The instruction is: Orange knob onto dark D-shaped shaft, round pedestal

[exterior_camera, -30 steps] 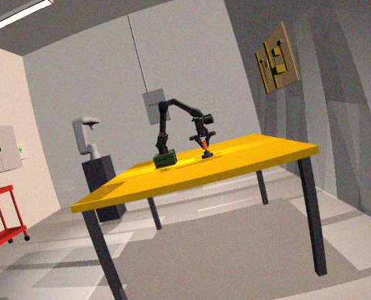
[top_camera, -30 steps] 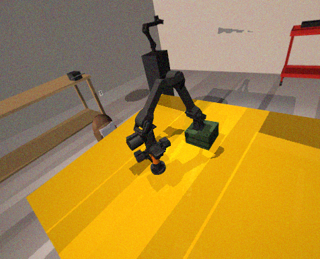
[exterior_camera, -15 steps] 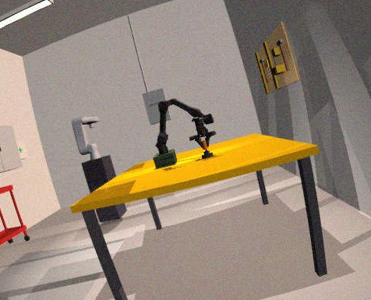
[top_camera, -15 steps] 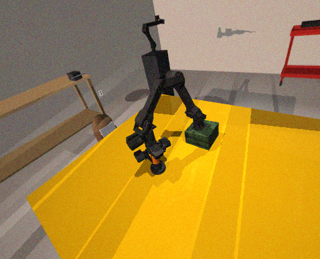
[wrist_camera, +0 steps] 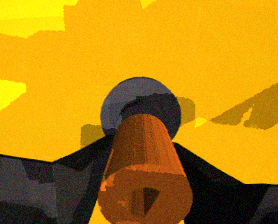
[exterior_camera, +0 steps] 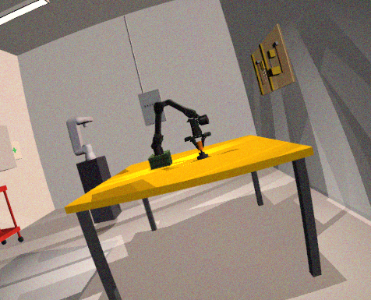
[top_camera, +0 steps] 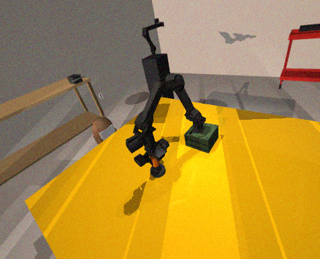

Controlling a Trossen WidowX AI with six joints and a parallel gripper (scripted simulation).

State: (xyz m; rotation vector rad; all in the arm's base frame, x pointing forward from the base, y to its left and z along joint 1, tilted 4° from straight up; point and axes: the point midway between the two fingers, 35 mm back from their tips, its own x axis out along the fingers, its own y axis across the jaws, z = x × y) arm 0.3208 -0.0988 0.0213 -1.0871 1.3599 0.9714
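Observation:
My gripper (top_camera: 154, 159) (exterior_camera: 199, 142) is shut on the orange knob (top_camera: 154, 162) (exterior_camera: 199, 146) (wrist_camera: 145, 170), a ribbed orange cylinder. In the wrist view the knob fills the lower middle, with a dark hole in its near end, and points down at the round dark pedestal (wrist_camera: 116, 107) (top_camera: 158, 172) (exterior_camera: 202, 156) on the yellow table (top_camera: 222, 200) (exterior_camera: 234, 154). The knob's lower end stands right over the pedestal's middle and hides the D-shaped shaft. I cannot tell whether the knob touches the pedestal's top. The dark fingers flank the knob at both sides.
The arm's green base block (top_camera: 202, 137) (exterior_camera: 160, 160) stands on the table behind and to the right of the pedestal. A wooden shelf (top_camera: 37, 96), a red cart (top_camera: 306, 72) and a second arm on a dark stand (exterior_camera: 83, 142) are off the table.

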